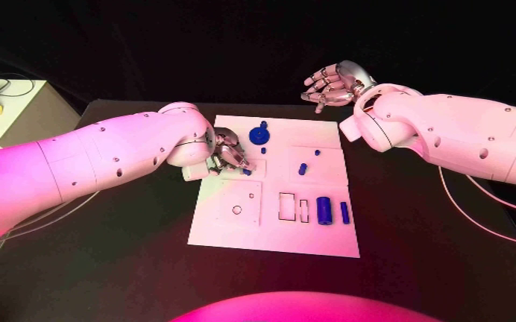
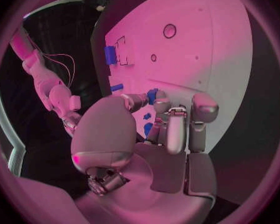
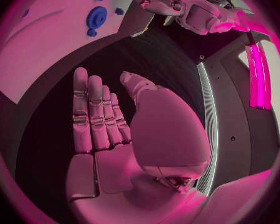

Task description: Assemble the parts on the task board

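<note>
The flat white rectangular task board (image 1: 282,225) carries small blue plastic parts (image 1: 323,207); the left hand (image 1: 226,155) seemingly pinches one blue piece (image 2: 153,95), while the right hand (image 1: 335,87) hovers spread and empty.

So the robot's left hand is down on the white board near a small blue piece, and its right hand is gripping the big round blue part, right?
Not quite. The right hand holds nothing: the right wrist view shows its fingers straight and empty, apart from the round blue part. The left hand is indeed at the task board.

The task board (image 1: 277,225) lies mid-table (image 1: 430,262), left hand (image 1: 227,154) over its left edge, right hand (image 1: 335,87) beyond its far-right corner.
</note>
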Tool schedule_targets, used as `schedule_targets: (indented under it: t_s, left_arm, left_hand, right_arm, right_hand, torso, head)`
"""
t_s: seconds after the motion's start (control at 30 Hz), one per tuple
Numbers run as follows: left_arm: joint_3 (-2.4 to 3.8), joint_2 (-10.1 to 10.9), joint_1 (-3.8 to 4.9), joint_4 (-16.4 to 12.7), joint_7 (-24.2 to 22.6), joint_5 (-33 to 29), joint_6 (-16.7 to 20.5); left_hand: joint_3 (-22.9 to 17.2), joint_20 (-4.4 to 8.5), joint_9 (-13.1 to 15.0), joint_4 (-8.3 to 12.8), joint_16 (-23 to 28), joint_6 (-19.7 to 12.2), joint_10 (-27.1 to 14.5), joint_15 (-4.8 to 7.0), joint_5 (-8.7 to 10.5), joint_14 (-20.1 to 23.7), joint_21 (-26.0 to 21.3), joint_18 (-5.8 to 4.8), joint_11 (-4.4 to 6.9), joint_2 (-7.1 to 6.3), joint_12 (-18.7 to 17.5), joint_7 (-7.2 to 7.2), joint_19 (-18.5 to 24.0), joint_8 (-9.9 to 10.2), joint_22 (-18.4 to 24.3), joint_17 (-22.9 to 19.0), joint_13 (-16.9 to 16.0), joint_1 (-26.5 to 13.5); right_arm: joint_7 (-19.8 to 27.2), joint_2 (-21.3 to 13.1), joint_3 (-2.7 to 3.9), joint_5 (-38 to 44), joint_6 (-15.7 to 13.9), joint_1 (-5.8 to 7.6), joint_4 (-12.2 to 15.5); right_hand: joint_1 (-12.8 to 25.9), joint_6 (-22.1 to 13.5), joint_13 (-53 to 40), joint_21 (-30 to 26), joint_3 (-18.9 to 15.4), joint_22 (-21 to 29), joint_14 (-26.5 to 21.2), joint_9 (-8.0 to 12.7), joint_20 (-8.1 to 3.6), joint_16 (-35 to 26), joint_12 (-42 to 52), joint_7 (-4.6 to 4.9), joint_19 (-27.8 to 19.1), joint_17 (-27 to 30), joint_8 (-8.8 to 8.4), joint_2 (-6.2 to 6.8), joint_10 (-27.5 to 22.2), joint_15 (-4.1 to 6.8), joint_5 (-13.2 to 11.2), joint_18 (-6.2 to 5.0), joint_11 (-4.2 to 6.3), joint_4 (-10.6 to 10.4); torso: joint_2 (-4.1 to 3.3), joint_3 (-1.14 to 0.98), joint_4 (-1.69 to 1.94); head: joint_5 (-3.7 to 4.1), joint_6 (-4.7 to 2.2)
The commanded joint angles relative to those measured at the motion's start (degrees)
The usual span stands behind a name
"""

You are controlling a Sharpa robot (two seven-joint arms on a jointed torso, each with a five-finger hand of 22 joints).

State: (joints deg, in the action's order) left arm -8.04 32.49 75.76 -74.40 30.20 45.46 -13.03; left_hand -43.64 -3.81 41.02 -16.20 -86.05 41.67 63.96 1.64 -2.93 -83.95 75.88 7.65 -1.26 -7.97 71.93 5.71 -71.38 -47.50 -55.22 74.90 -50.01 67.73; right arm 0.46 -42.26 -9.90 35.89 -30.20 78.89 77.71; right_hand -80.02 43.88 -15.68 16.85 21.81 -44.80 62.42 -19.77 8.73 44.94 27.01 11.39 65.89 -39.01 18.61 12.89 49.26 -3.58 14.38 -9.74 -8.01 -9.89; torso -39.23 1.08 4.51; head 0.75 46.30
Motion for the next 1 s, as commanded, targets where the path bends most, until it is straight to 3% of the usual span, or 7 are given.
schedule_targets:
  t_s: [0.03, 0.13, 0.27, 0.47, 0.6, 0.73, 1.0]
  left_arm:
    - [0.45, 0.3, 0.08, -0.6, -0.4, 1.2, 0.8]
    - [0.84, 0.5, 0.15, -0.9, -0.4, 2.1, 0.8]
    - [1.27, 0.4, 0.25, -0.6, -0.4, 3.8, 0.4]
    - [1.51, -0.4, 0.44, 0.8, -0.4, 4.6, -0.9]
    - [1.57, -1.1, 0.55, 1.7, -0.5, 5.7, -2.0]
    - [1.57, -1.8, 0.59, 2.2, -0.5, 6.8, -3.3]
    - [1.32, -2.4, 0.58, 2.6, -0.5, 8.3, -4.4]
  left_hand:
    - [-11.2, 0.09, 8.2, 10.9, -0.4, 0.1, 0.9, 0.54, -0.46, -1.7, 0.7, -1.1, 0.09, -0.68, 0.6, -0.36, -0.7, -0.3, -1.1, 5.2, -0.8, -0.1]
    - [-12.2, 0.24, 8.6, 11.5, -0.7, 0.5, 1.6, 0.69, -1.22, -2.1, 1.3, -1.27, 0.24, -1.04, 1.0, -0.48, -1.3, -0.5, -2.1, 5.9, -1.6, -0.5]
    - [-13.1, 0.44, 9.3, 12.4, -1.0, 1.1, 2.3, 0.88, -4.73, -2.5, 1.9, -1.45, 0.42, -1.83, 1.3, -0.62, -1.9, -0.5, -3.2, 6.7, -2.0, -1.3]
    - [-13.2, 0.46, 9.4, 13.2, -1.2, 1.3, 2.3, 0.98, -5.2, -2.7, 2.1, -1.51, 0.51, -2.31, 1.2, -0.67, -2.1, -0.4, -3.5, 7.1, -1.8, -1.2]
    - [-13.2, 0.45, 9.4, 13.3, -1.2, 1.4, 2.2, 0.99, -5.24, -2.7, 2.2, -1.53, 0.51, -2.36, 1.1, -0.68, -2.1, -0.3, -3.6, 7.1, -1.6, -1.1]
    - [-13.2, 0.45, 9.4, 13.6, -1.2, 1.5, 2.2, 1.01, -5.27, -2.8, 2.2, -1.55, 0.53, -2.46, 1.0, -0.68, -2.2, -0.2, -3.7, 7.2, -1.4, -1.0]
    - [-13.2, 0.44, 9.4, 13.7, -1.3, 1.6, 2.2, 1.02, -5.3, -2.8, 2.3, -1.55, 0.53, -2.5, 1.0, -0.68, -2.1, -0.2, -3.7, 7.4, -1.4, -0.9]
  right_arm:
    - [-0.1, -0.3, -0.02, 0.6, 0.7, -0.04, 0.1]
    - [0.0, -0.6, -0.04, 0.6, 0.6, -0.05, 0.1]
    - [0.0, -0.8, -0.06, 0.6, 0.2, -0.05, -0.1]
    - [-0.4, -0.7, -0.07, 0.6, -0.8, -0.05, -0.4]
    - [-0.8, -0.7, -0.08, 0.6, -1.3, -0.05, -0.4]
    - [-1.6, -0.8, -0.08, 0.6, -2.1, -0.05, -0.4]
    - [-2.1, -1.0, -0.08, 0.7, -2.6, -0.05, -0.4]
  right_hand:
    - [-0.3, 0.3, 0.1, -0.3, -0.2, 0.1, -0.4, 0.1, 0.18, -0.2, 0.0, 0.98, -0.3, 0.1, 0.22, -0.06, 0.1, 0.04, 0.4, -0.56, -0.21, -0.3]
    - [-0.3, 0.3, 0.2, -0.4, -0.2, 0.2, -0.6, 0.1, 0.21, -0.3, 0.1, 1.0, -0.3, 0.2, 0.24, -0.05, 0.1, 0.01, 0.5, -0.55, -0.23, -0.4]
    - [-0.4, 0.4, 0.7, -1.2, -0.1, 0.9, -1.6, 0.2, 0.36, -0.8, 0.2, 0.97, -0.9, 0.7, 0.36, -0.1, 0.2, -0.12, 0.8, -0.52, -0.26, -0.5]
    - [0.1, 0.6, 1.9, -1.9, 0.1, 1.7, -2.0, 0.4, 0.47, -0.9, -0.2, 0.96, -1.0, 1.5, 0.36, -0.11, 0.7, -0.18, 3.0, -0.57, -0.26, -1.1]
    - [0.4, 0.5, 2.2, -2.2, 0.1, 2.0, -2.1, 0.5, 0.52, -0.9, -0.3, 1.01, -1.0, 1.7, 0.29, -0.11, 0.7, -0.22, 3.6, -0.57, -0.3, -1.4]
    - [0.8, 0.4, 3.1, -2.6, 0.3, 2.6, -2.2, 0.8, 0.59, -0.7, -0.5, 1.2, -0.7, 2.1, 0.21, -0.3, 0.8, -0.31, 6.2, -0.58, -0.43, -1.9]
    - [0.9, 0.4, 3.3, -2.6, 0.4, 2.7, -2.2, 0.8, 0.6, -0.6, -0.5, 1.24, -0.6, 2.3, 0.22, -0.21, 0.9, -0.33, 6.7, -0.57, -0.46, -2.0]
  torso:
    - [0.06, -0.07, 0.1]
    - [0.05, -0.03, 0.02]
    - [-0.05, 0.0, -0.13]
    - [-0.13, -0.07, -0.24]
    - [-0.1, -0.01, -0.12]
    - [-0.08, 0.06, -0.01]
    - [-0.03, 0.08, 0.07]
  head:
    - [-0.12, 0.12]
    - [-0.18, 0.17]
    - [-0.21, 0.16]
    - [-0.33, 0.1]
    - [-0.18, 0.33]
    - [-0.05, 0.58]
    - [-0.26, 1.09]
